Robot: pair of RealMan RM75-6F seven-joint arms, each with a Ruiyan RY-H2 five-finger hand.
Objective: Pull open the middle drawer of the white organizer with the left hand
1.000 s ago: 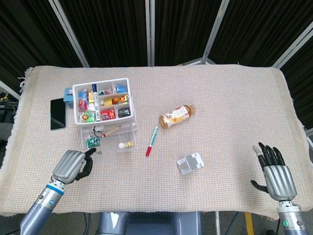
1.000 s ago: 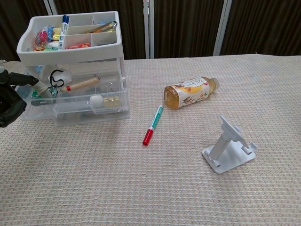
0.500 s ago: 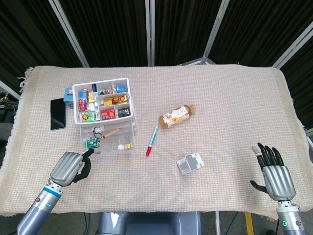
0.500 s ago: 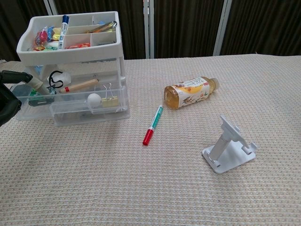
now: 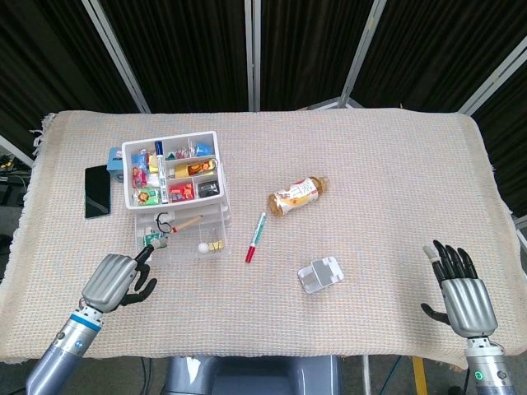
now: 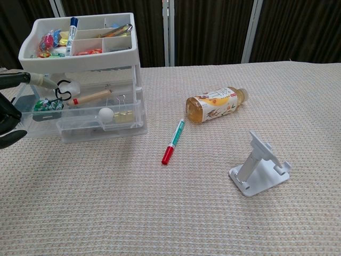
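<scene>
The white organizer (image 5: pixel 171 171) (image 6: pixel 80 53) stands at the table's left, its top tray full of small items. Its clear middle drawer (image 5: pixel 169 233) (image 6: pixel 80 95) is pulled out toward the front left, showing a green board, a black ring and a wooden-handled tool. My left hand (image 5: pixel 115 281) (image 6: pixel 7 112) is at the drawer's front corner, one finger laid over the front rim and the others curled below. My right hand (image 5: pixel 461 290) rests far off at the front right, fingers spread and holding nothing.
A tea bottle (image 5: pixel 298 195) (image 6: pixel 216 104) lies at mid-table, with a red-capped pen (image 5: pixel 255 237) (image 6: pixel 173 141) beside the organizer. A white phone stand (image 5: pixel 321 275) (image 6: pixel 259 172) sits nearer the front. A black phone (image 5: pixel 97 191) and a blue box (image 5: pixel 115 158) lie left of the organizer.
My left hand has drawn back toward the front left, and the middle drawer has slid further out with it. The right hand has stayed put.
</scene>
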